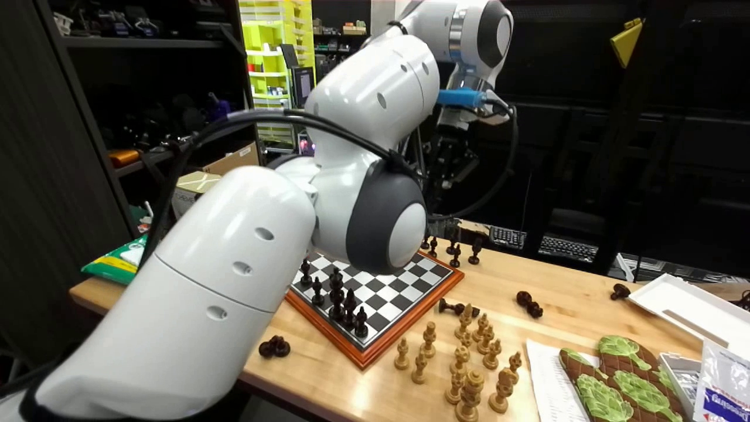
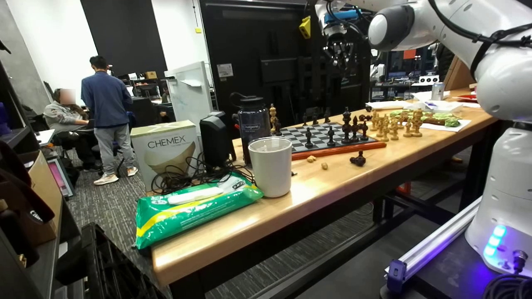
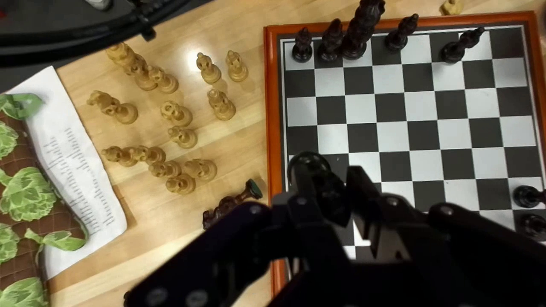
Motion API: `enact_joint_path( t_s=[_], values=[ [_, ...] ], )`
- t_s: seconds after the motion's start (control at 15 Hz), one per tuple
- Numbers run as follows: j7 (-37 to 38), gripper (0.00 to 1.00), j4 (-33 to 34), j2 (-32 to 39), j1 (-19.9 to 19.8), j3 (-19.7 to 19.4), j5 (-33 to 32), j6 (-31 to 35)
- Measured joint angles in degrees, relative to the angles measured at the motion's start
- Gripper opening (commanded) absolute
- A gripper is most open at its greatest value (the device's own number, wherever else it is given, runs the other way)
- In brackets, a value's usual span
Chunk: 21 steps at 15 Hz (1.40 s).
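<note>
My gripper (image 3: 328,172) is shut on a dark chess piece (image 3: 334,195), whose round base sticks out past the fingertips. In both exterior views, the gripper (image 1: 450,167) (image 2: 341,58) hangs high above the table; the held piece is hard to make out there against the black background. In the wrist view a chessboard (image 3: 273,106) with a wooden rim lies below. Several dark pieces (image 3: 358,32) stand along its far edge, and others (image 3: 529,196) stand at the right. A dark piece (image 3: 226,205) lies beside the rim. Light wooden pieces (image 3: 177,113) stand grouped left of the board.
A quilted artichoke-print mitt (image 1: 627,378) lies on a paper sheet (image 1: 551,375). A white tray (image 1: 694,302) is at the table's end. A white mug (image 2: 270,168), dark bottle (image 2: 253,128), green wipes pack (image 2: 195,214) and Chemex box (image 2: 166,153) stand at the opposite end.
</note>
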Motion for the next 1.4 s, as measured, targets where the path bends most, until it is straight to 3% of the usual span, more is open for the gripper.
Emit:
enact_joint_path(
  t_s=[0.4, 0.8, 1.4],
  values=[
    [0.40, 0.06, 0.34, 4.72, 0.07, -0.38, -1.22, 1.53],
    [-1.94, 0.06, 0.32, 4.90, 0.59, -0.46, -3.63, 14.93],
    [-2.08, 0.06, 0.21, 7.58, -1.62, -0.07, -1.62, 20.99]
  ],
)
